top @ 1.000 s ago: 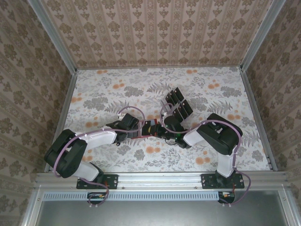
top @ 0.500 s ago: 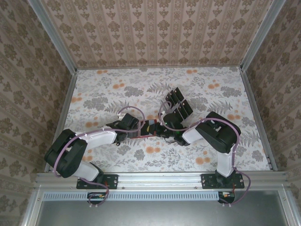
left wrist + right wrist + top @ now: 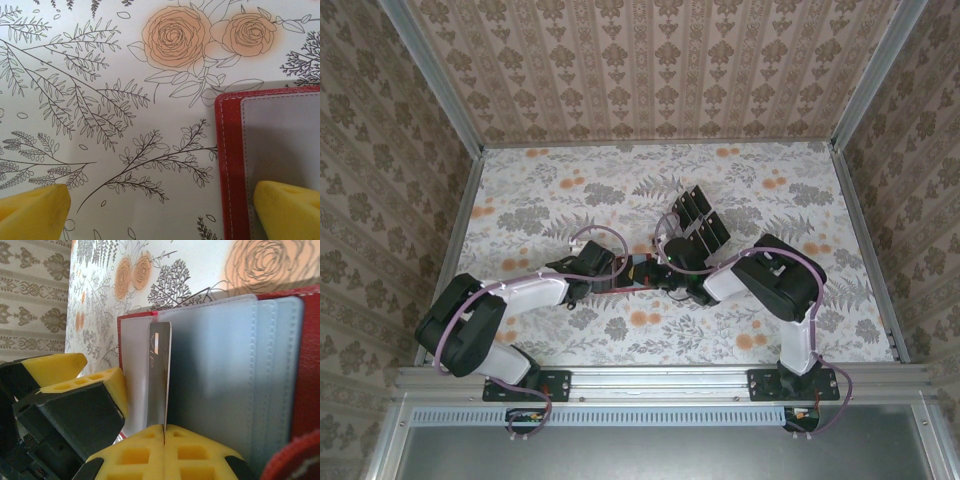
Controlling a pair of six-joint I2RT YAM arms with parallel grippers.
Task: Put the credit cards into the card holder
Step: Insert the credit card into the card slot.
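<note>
Right gripper (image 3: 164,432): fingers pressed together, pinching one credit card (image 3: 160,375) at the pockets of the card holder (image 3: 307,370); the card's lower end is hidden between them.
Left gripper (image 3: 160,210): fingers spread wide, one tip over the holder's corner, contact unclear.

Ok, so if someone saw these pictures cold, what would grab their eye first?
Probably the right fingers, bright yellow, pinched shut on a thin glossy card standing on edge against the grey pockets of the open red wallet. From above, both arms meet over that wallet at the middle of the table, with dark cards in a rack just beyond. The left fingers stand wide open, one over the wallet.
</note>
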